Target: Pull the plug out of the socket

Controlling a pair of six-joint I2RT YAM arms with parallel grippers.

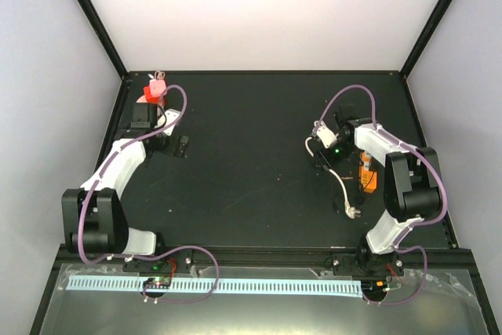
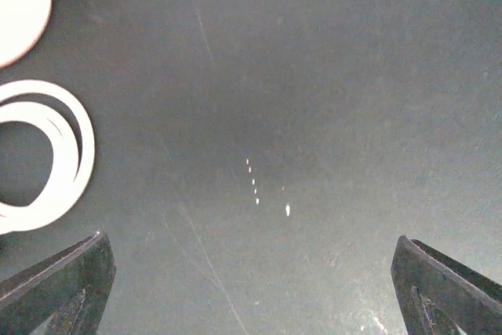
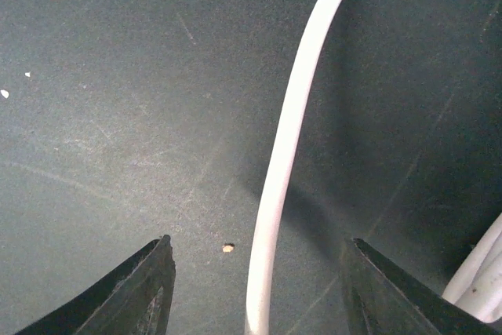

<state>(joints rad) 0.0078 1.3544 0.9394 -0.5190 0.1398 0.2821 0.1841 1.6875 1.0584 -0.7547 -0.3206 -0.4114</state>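
A white cable (image 3: pixel 286 147) runs up between the fingers of my right gripper (image 3: pixel 257 245), with a gap on each side, so the gripper is open around it. From above, that gripper (image 1: pixel 324 153) sits beside a white mount on my own wrist. The cable (image 1: pixel 343 186) trails toward the near edge and ends in a small connector (image 1: pixel 351 211). An orange socket piece (image 1: pixel 366 178) lies partly under the right arm. I cannot tell whether plug and socket are joined. My left gripper (image 2: pixel 251 239) is open over bare mat, far to the left (image 1: pixel 182 147).
White rings (image 2: pixel 47 154) and a white and red disc (image 2: pixel 20 13) lie left of the left gripper. A red and pink object (image 1: pixel 155 88) sits at the back left corner. More white cable (image 3: pixel 478 280) shows at the right wrist view's lower right. Black frame posts edge the mat.
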